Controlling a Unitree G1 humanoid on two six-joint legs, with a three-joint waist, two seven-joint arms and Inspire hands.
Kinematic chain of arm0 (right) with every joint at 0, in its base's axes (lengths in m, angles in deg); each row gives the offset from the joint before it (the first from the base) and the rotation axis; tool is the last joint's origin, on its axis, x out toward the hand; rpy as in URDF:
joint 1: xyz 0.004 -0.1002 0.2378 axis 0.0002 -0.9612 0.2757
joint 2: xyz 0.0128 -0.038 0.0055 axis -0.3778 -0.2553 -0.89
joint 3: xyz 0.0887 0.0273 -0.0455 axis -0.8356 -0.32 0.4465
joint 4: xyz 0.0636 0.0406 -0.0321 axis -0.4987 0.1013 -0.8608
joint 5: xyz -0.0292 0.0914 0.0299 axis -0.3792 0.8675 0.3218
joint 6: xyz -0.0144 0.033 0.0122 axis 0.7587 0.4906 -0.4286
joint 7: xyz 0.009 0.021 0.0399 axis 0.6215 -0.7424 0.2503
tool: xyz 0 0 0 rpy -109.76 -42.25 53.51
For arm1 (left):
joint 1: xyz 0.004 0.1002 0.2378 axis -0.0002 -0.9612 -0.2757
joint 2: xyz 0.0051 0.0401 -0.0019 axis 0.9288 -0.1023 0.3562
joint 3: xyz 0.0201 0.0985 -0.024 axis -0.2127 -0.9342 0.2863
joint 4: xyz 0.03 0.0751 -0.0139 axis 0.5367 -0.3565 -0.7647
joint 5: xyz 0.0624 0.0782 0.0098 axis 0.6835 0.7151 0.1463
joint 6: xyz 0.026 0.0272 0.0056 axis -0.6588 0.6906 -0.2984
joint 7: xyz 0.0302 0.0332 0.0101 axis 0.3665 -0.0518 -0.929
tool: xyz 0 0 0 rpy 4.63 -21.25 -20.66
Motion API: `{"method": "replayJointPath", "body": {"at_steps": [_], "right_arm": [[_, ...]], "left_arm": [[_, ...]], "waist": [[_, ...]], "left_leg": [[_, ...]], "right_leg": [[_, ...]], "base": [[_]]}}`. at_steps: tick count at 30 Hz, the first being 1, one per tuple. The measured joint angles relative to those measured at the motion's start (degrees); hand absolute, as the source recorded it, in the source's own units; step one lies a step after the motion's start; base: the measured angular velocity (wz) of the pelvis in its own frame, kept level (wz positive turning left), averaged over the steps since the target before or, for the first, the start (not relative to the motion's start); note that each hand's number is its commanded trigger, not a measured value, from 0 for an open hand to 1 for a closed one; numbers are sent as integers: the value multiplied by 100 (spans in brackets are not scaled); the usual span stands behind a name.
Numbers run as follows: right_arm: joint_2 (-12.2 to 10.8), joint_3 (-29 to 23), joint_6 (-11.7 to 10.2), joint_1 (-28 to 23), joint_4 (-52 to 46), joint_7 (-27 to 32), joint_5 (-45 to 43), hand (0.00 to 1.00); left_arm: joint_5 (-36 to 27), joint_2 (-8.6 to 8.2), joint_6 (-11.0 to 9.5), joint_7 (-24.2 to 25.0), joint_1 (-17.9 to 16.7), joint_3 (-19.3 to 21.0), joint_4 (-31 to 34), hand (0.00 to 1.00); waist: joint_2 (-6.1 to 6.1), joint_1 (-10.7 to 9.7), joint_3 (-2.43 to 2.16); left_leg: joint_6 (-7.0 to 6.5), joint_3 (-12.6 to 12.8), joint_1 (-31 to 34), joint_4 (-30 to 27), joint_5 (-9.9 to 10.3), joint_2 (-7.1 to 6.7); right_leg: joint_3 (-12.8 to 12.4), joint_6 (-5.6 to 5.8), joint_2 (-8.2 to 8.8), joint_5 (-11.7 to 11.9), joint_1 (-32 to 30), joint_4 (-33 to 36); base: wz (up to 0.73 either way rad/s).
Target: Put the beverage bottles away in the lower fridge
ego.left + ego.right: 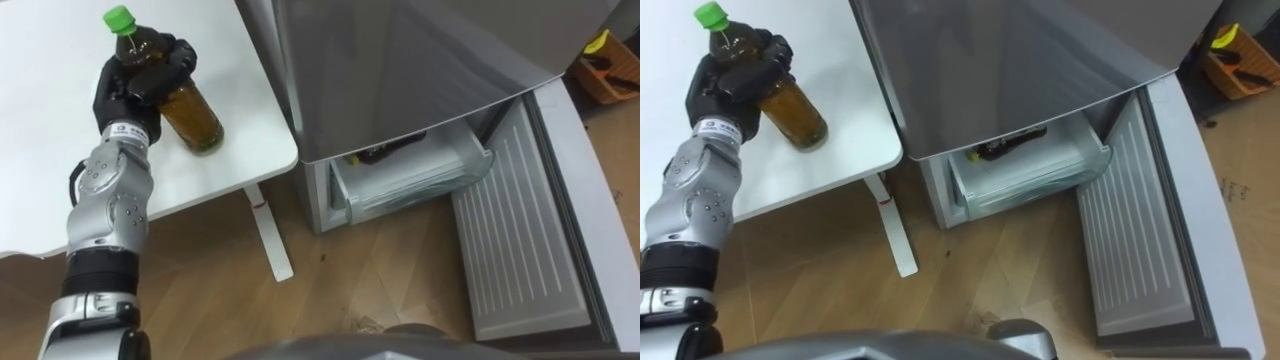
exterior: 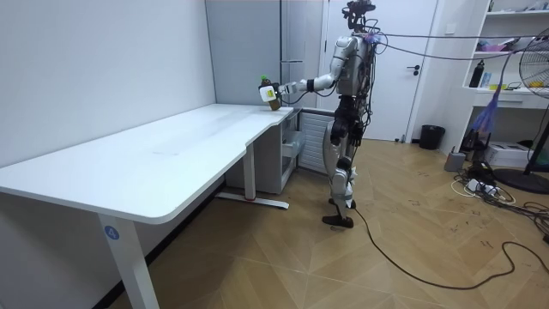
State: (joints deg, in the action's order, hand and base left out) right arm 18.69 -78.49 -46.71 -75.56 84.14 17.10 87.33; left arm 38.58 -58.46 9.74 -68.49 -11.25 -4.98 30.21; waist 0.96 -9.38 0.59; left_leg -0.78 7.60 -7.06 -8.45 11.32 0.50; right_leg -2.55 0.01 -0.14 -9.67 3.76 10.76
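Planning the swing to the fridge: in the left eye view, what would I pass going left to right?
left hand curled round the bottle → table leg → open lower fridge drawer → open fridge door → orange box

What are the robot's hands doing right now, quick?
Left hand: closed around the green-capped bottle.
Right hand: cannot be told.

White table (image 1: pixel 40 120), standing on wood floor (image 1: pixel 400 260), brown drink bottle (image 1: pixel 195 115) tilted near its corner, gripped by left robot hand (image 1: pixel 130 85)
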Motion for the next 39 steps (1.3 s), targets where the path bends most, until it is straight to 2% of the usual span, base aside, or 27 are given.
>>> {"method": "replayJointPath", "body": {"at_steps": [3,9,11,13,17,23,28,31,35,39], "right_arm": [[0,0,1,-1,10,-9,-8,0],[0,0,-1,93,14,-100,-152,0],[-2,0,-2,122,1,-133,-205,0],[-2,2,1,172,1,-129,-207,0],[-3,14,-1,219,4,-110,-208,0],[-4,40,-4,234,-18,12,-209,0],[-8,80,-47,273,-18,12,111,0],[-16,128,-142,308,0,17,372,0],[-36,125,-160,319,1,14,439,0],[-32,329,-163,316,-19,61,588,0]], "left_arm": [[15,0,21,78,0,-1,17,100],[58,0,33,99,0,-111,66,100],[52,0,104,102,0,-148,159,100],[37,-2,183,112,0,-218,372,100],[2,-2,185,175,0,-302,646,100],[349,-57,229,300,-37,-495,1193,100],[327,-136,228,672,-388,-552,1622,100],[329,-207,228,825,-632,-596,1631,100],[329,-237,229,996,-877,-595,1654,100],[342,-270,227,1036,-1314,-676,2040,100]], "waist": [[12,-5,-17],[9,-18,-19],[2,-15,-20],[-16,-8,-30],[-35,-4,-38],[-50,52,-33],[-51,201,-32],[-58,218,-28],[-97,303,-36],[-109,442,-41]], "left_leg": [[0,-2,34,-11,-1,0],[0,-1,45,-26,-1,-1],[0,-8,59,-26,-1,0],[-1,-21,107,-31,-1,0],[-1,-43,165,-84,-2,1],[0,-166,236,-100,-2,-4],[0,-215,235,-112,-3,-7],[-1,-303,248,-133,-3,-28],[-1,-381,331,-205,-3,-35],[0,-481,353,-232,-3,-35]], "right_leg": [[8,0,3,0,-4,9],[12,0,5,0,-5,12],[17,0,5,0,-10,8],[27,0,5,0,-49,4],[43,-3,10,2,-71,1],[166,-4,23,2,-76,-24],[223,-5,34,3,-67,-21],[330,-7,60,-2,-47,-33],[444,-16,75,-6,2,-105],[534,-21,77,-5,27,-100]], "base": [[0],[0],[0],[3],[2],[10],[3],[14],[16],[12]]}}
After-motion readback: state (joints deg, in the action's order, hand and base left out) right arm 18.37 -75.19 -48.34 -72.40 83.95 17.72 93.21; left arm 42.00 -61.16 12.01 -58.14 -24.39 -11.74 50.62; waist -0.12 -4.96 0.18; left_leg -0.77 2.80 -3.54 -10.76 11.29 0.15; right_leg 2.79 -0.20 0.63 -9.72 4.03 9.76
